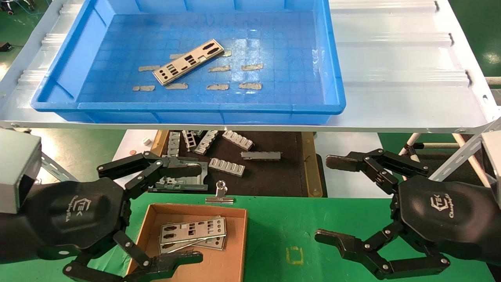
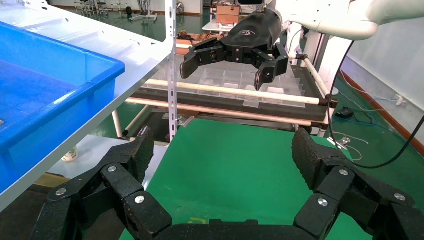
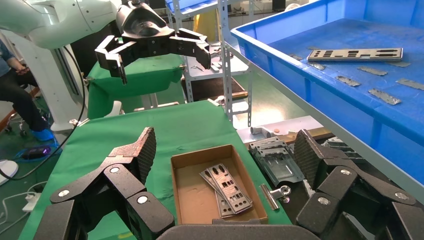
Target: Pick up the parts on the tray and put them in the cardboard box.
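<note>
Jaws of the left gripper (image 1: 166, 213) are gaping wide and empty, hovering over the near left end of the cardboard box (image 1: 231, 262), where several parts (image 1: 192, 231) are lying stacked beside its lower finger. One part (image 1: 189, 61) is lying alone in the tray (image 1: 332, 82), well beyond both grippers. Right gripper (image 1: 332, 199) is hanging over the green cloth (image 1: 282, 227), jaws likewise spread and holding nothing.
</note>
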### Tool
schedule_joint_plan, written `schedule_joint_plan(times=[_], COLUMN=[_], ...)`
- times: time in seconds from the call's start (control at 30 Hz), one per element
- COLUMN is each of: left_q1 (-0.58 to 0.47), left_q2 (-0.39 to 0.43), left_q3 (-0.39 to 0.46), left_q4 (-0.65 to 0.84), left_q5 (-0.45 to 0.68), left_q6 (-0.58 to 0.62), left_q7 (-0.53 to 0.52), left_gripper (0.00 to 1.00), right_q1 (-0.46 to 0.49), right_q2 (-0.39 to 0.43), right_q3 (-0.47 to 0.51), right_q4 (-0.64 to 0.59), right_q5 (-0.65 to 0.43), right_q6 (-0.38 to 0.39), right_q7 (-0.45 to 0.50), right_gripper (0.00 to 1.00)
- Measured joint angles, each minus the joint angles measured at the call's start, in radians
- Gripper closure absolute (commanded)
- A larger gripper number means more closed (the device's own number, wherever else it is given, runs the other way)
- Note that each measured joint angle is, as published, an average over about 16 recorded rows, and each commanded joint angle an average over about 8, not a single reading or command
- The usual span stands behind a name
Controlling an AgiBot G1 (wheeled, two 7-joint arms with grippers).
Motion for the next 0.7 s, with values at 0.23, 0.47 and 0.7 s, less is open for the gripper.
schedule_joint_plan(times=[0.23,0.47,0.7], left_q1=[0.0,0.0,-0.015], left_q2=[0.0,0.0,0.011], left_q3=[0.0,0.0,0.0], left_q4=[0.0,0.0,0.017], left_q5=[0.0,0.0,0.015], left_q6=[0.0,0.0,-0.03], left_q7=[0.0,0.0,-0.002], left_gripper=[0.0,0.0,0.0], right_q1=[0.0,0.0,0.0], right_q2=[0.0,0.0,0.0], right_q3=[0.0,0.0,0.0], right_q4=[0.0,0.0,0.0], right_q5=[0.0,0.0,0.0], right_q6=[0.0,0.0,0.0], right_q7=[0.0,0.0,0.0], right_gripper=[0.0,0.25,1.0])
